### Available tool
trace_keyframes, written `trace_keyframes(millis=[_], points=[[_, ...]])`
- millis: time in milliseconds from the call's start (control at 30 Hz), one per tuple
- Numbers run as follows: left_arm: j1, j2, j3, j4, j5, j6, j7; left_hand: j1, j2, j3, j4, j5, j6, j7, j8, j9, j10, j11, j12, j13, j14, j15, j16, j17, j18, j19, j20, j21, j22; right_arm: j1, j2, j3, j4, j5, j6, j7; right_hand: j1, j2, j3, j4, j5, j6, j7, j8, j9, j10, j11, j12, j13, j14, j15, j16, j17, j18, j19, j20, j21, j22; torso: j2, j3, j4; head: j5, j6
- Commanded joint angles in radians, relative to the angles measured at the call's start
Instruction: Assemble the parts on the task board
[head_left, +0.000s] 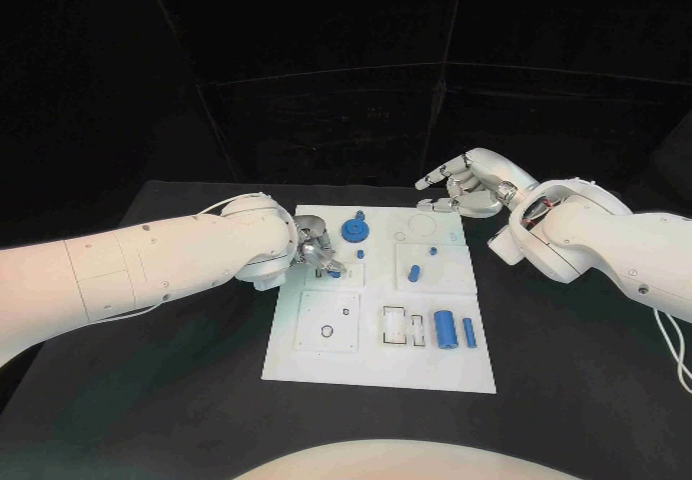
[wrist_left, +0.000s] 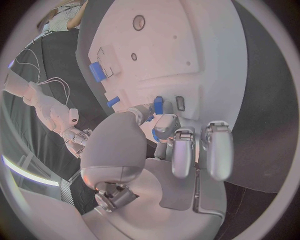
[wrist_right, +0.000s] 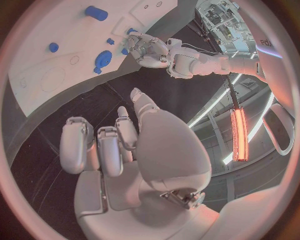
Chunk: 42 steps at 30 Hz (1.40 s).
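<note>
The white task board lies in the middle of the table. My left hand is low over the board's far left part and pinches a small blue part between thumb and a finger, beside a small slot. A round blue part sits just beyond that hand. Two small blue pieces lie mid-board. A blue cylinder and a thin blue bar lie at the near right. My right hand hovers off the board's far right corner, its fingers apart and holding nothing.
The board carries several outlined recesses and holes; a rectangular slot lies beside the cylinder. Black table surrounds the board on all sides. My left forearm lies over the table left of the board.
</note>
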Motion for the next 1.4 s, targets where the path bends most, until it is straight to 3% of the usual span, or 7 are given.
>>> trace_keyframes(millis=[33,233,1033,1400], points=[[-0.003,0.003,-0.003,-0.002,-0.005,0.027,-0.009,-0.024,0.0,0.08,-0.102,-0.005,0.008,-0.007,0.004,0.0,0.004,-0.005,0.007,0.003,0.106,-0.008,0.003,0.263,-0.012,0.043,-0.009,0.003,0.117,0.002,0.003,0.001,-0.001,0.002,0.006,0.006,-0.01,0.003,-0.008,0.001,0.004,0.006,-0.001,0.006,-0.001,-0.002,-0.004,-0.003,-0.001,0.075,-0.007,-0.004,0.138,0.006,-0.006,-0.001,-0.004,-0.001,0.0,0.0002,-0.0007,-0.002,-0.001],[-0.003,0.008,-0.003,-0.009,-0.005,0.027,-0.009,-0.061,0.01,0.017,-0.077,-0.006,0.021,-0.011,0.004,-0.001,0.007,-0.007,0.017,0.012,0.106,-0.012,0.003,0.263,-0.011,0.041,-0.012,-0.001,0.113,0.002,0.005,0.001,-0.003,0.002,0.006,0.006,-0.01,0.003,-0.008,0.001,0.004,0.006,-0.001,0.006,-0.001,-0.002,-0.004,-0.003,-0.001,0.075,-0.007,-0.004,0.138,0.006,-0.006,-0.001,-0.004,-0.001,-0.001,0.0005,0.0005,-0.001,-0.003],[-0.002,0.025,-0.003,-0.031,-0.005,0.028,-0.008,-0.102,0.03,-0.071,-0.036,-0.005,0.033,-0.014,0.011,0.004,0.013,-0.01,0.031,0.023,0.106,-0.014,0.003,0.263,-0.011,0.043,-0.015,-0.001,0.116,0.002,0.01,0.001,-0.009,0.002,0.004,0.01,-0.011,0.003,-0.01,0.002,0.007,0.005,0.0,0.005,-0.001,-0.011,-0.004,-0.015,-0.012,0.072,-0.007,-0.011,0.124,0.011,-0.018,-0.001,-0.016,-0.026,0.001,0.0013,-0.001,-0.006,0.003],[-0.002,0.031,-0.003,-0.037,-0.005,0.032,-0.008,-0.146,0.038,-0.156,0.016,-0.006,0.04,-0.016,0.022,0.01,0.019,-0.011,0.044,0.031,0.106,-0.015,0.003,0.263,-0.012,0.045,-0.016,0.001,0.122,0.002,0.01,0.001,-0.011,0.003,0.004,0.011,-0.012,0.003,-0.011,0.002,0.008,0.004,0.0,0.005,-0.002,-0.015,-0.004,-0.019,-0.017,0.07,-0.007,-0.015,0.119,0.013,-0.021,-0.001,-0.02,-0.034,0.001,0.0016,0.0012,-0.009,0.003]])
